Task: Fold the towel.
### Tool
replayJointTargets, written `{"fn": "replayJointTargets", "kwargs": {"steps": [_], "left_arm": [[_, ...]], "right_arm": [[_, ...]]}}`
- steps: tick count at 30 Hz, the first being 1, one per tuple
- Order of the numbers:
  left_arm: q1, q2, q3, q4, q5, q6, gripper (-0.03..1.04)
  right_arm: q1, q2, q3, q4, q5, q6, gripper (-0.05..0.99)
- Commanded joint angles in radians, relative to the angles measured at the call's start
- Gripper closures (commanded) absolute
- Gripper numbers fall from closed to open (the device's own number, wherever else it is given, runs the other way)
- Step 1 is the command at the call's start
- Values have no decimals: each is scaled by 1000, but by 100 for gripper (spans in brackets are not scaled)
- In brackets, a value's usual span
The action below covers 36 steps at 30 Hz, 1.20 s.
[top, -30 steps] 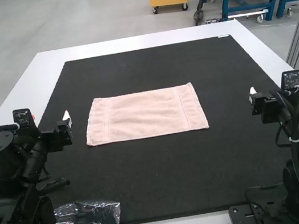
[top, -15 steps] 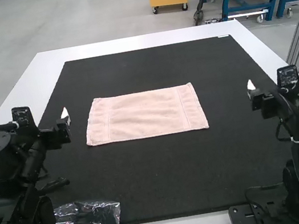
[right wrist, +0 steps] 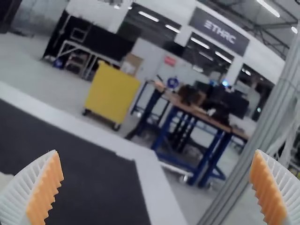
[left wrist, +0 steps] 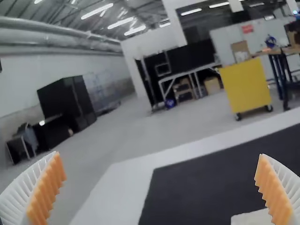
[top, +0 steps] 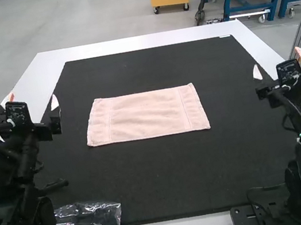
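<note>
Towel (top: 146,115) flat on mat (top: 167,173), between our left gripper (top: 32,97) and right gripper (top: 277,57), left nearer. Long axis runs arm to arm. Both grippers' fingers spread wide, empty.

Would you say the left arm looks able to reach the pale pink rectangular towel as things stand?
Probably yes: its open pincer is empty, and flat black mat lies between it and the towel.
</note>
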Motion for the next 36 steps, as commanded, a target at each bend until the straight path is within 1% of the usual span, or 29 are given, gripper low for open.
{"fn": "replayJointTargets", "kwargs": {"steps": [1,3,4,5,7,9,10,11,12,14,15,16,17,18,19,20,21,22,23,24,25,26,27,28,29,30,34,36], "left_arm": [[3,9,66,3,18,14,6],[-1,52,109,-11,14,8,6],[-3,87,129,-11,12,-7,6],[-4,128,152,-9,12,-29,6],[-4,226,209,-8,15,-82,6],[-3,354,273,2,26,-173,6],[-1,427,307,2,38,-219,6],[3,501,342,5,52,-273,6],[8,576,375,14,54,-311,6],[20,720,434,43,58,-328,6],[28,791,463,48,74,-331,5],[37,860,493,45,75,-334,6],[45,938,519,32,75,-346,6],[52,1015,546,15,84,-357,6],[59,1092,571,-3,103,-363,6],[60,1162,594,-24,129,-374,6],[62,1228,614,-32,136,-382,6],[63,1286,632,-44,147,-375,5],[59,1336,645,-44,219,-365,5],[57,1385,658,-52,244,-355,5],[62,1425,668,-55,253,-352,5],[62,1458,669,-47,267,-354,5],[62,1486,671,-40,268,-352,5],[63,1510,672,-26,276,-355,5],[63,1532,672,-8,284,-357,5],[66,1550,671,14,284,-362,5],[94,1625,678,85,299,-365,5],[109,1664,687,115,314,-365,5]], "right_arm": [[1,69,122,8,2,71,2],[1,178,203,5,0,140,2],[0,246,246,5,-1,177,2],[1,322,292,4,-1,220,2],[0,485,380,4,-21,293,2],[1,645,456,-1,-49,347,2],[3,723,495,-7,-52,373,2],[4,795,533,-27,-65,402,2],[7,864,567,-53,-81,419,2],[6,985,613,-70,-69,464,2],[7,1039,628,-72,-82,471,3],[9,1091,634,-73,-84,471,3],[7,1143,643,-78,-101,476,3],[9,1192,650,-93,-147,491,3],[10,1237,651,-102,-162,499,3],[9,1277,650,-110,-164,499,3],[4,1298,648,-110,-165,505,3],[3,1307,643,-110,-167,508,2],[4,1309,631,-105,-161,508,2],[6,1306,617,-88,-156,505,2],[9,1300,600,-65,-151,505,2],[10,1289,587,-41,-135,503,2],[14,1283,573,-27,-115,502,2],[17,1278,561,-12,-122,503,3],[20,1280,556,-9,-145,503,3],[29,1284,553,-9,-153,502,3],[73,1349,561,0,-168,491,3],[99,1402,570,23,-173,493,3]]}}
